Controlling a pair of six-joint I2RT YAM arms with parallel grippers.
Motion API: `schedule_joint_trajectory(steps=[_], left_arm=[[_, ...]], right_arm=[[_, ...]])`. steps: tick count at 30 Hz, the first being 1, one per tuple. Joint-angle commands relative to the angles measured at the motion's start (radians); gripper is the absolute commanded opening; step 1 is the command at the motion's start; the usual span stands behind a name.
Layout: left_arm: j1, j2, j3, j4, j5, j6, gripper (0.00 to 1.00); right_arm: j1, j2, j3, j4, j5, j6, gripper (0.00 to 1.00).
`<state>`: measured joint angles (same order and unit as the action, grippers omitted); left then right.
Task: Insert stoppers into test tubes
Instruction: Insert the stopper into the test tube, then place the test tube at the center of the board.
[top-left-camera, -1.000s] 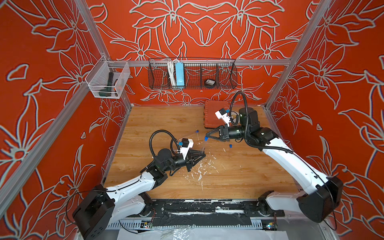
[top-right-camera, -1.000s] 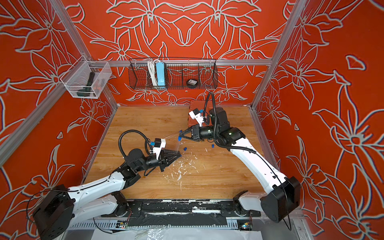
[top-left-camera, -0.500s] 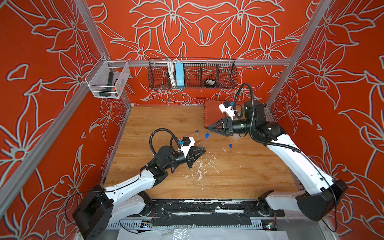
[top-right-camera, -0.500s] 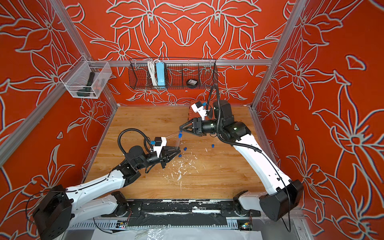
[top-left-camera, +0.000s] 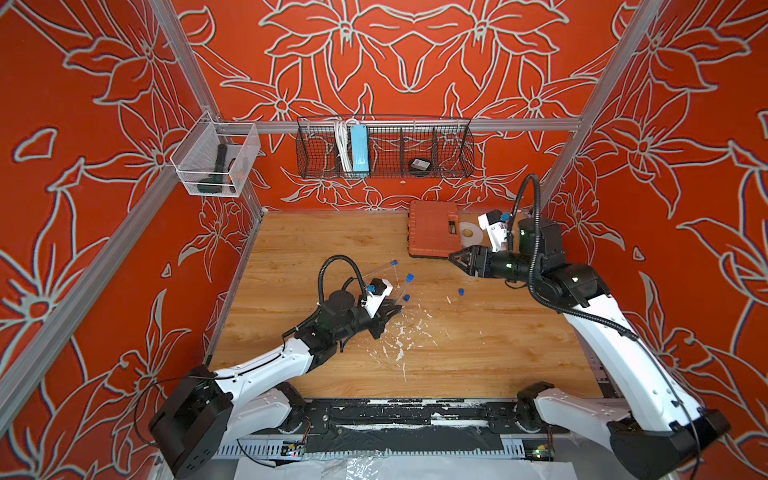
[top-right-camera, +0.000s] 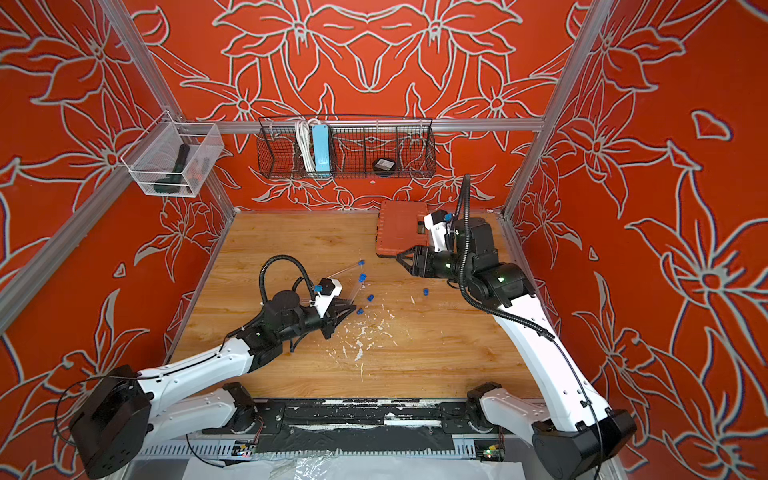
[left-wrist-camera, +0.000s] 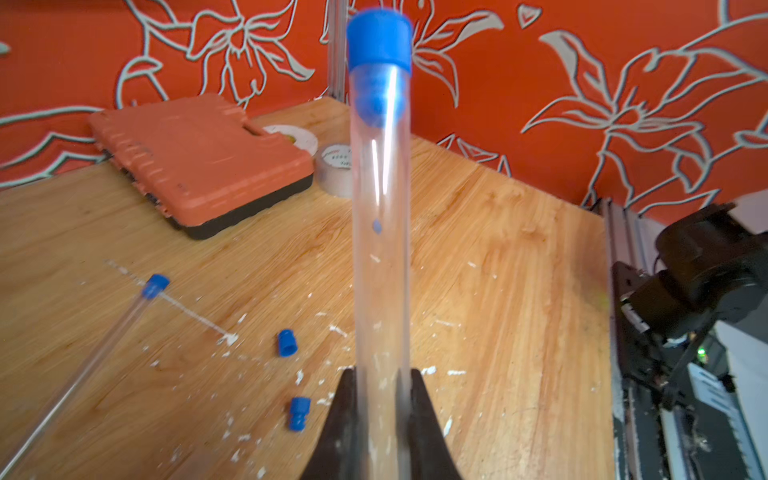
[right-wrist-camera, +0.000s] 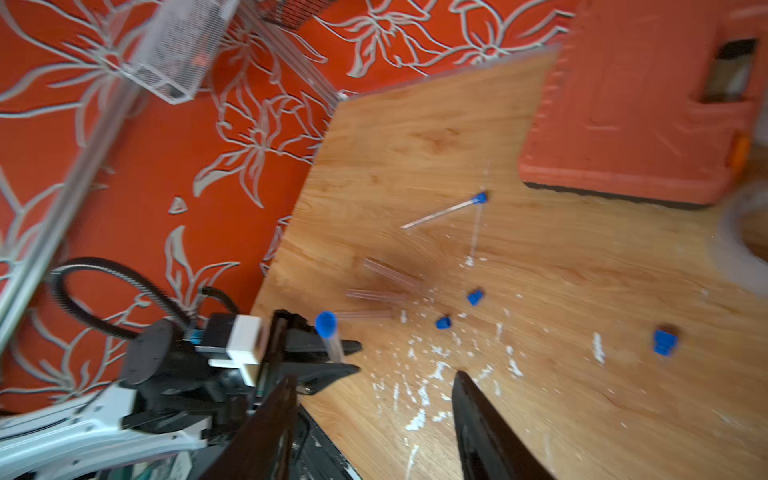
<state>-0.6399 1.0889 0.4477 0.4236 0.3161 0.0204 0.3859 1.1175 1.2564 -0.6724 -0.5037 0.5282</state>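
My left gripper (top-left-camera: 395, 309) (left-wrist-camera: 380, 386) is shut on the lower part of a clear test tube (left-wrist-camera: 380, 249), which stands tilted up with a blue stopper (left-wrist-camera: 379, 39) (top-left-camera: 409, 276) in its top end. My right gripper (top-left-camera: 453, 258) (right-wrist-camera: 374, 382) hangs open and empty, off to the right of that tube and apart from it. A second tube (left-wrist-camera: 83, 365) lies on the table with a stopper (top-left-camera: 394, 262) in its end. Loose stoppers (top-right-camera: 370, 297) (top-right-camera: 360, 311) (top-left-camera: 461, 291) lie on the wood. Three more bare tubes (right-wrist-camera: 392, 274) lie blurred beside the left gripper.
An orange tool case (top-left-camera: 432, 228) lies at the back, with tape rolls (left-wrist-camera: 336, 166) beside it, close behind my right gripper. White paint flecks (top-left-camera: 399, 336) dot the table's middle. A wire basket (top-left-camera: 384, 147) and a clear bin (top-left-camera: 214, 160) hang on the walls.
My right gripper has opened and drawn back to the right, away from the held tube, and the stopper stays in the tube's end. The left arm has barely moved.
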Motion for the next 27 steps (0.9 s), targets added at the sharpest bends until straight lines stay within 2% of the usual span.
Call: schedule_joint_trajectory(steps=[1,4,9,18,27], left_arm=[[0.011,-0.022,0.059,-0.128,-0.098,0.053,0.00],[0.016,0.001,0.103,-0.218,-0.149,0.081,0.00],[0.062,0.008,0.140,-0.290,-0.167,0.171,0.00],[0.232,0.038,0.212,-0.404,-0.090,0.358,0.00],[0.375,0.043,0.229,-0.451,-0.005,0.465,0.00]], right_arm=[[-0.007,0.006,-0.045,-0.092,0.139,-0.044,0.60],[-0.013,0.018,-0.080,-0.116,0.160,-0.034,0.60],[-0.046,0.025,-0.134,-0.119,0.145,-0.016,0.60],[-0.093,0.020,-0.184,-0.114,0.108,-0.020,0.60],[-0.118,0.013,-0.212,-0.112,0.080,-0.035,0.60]])
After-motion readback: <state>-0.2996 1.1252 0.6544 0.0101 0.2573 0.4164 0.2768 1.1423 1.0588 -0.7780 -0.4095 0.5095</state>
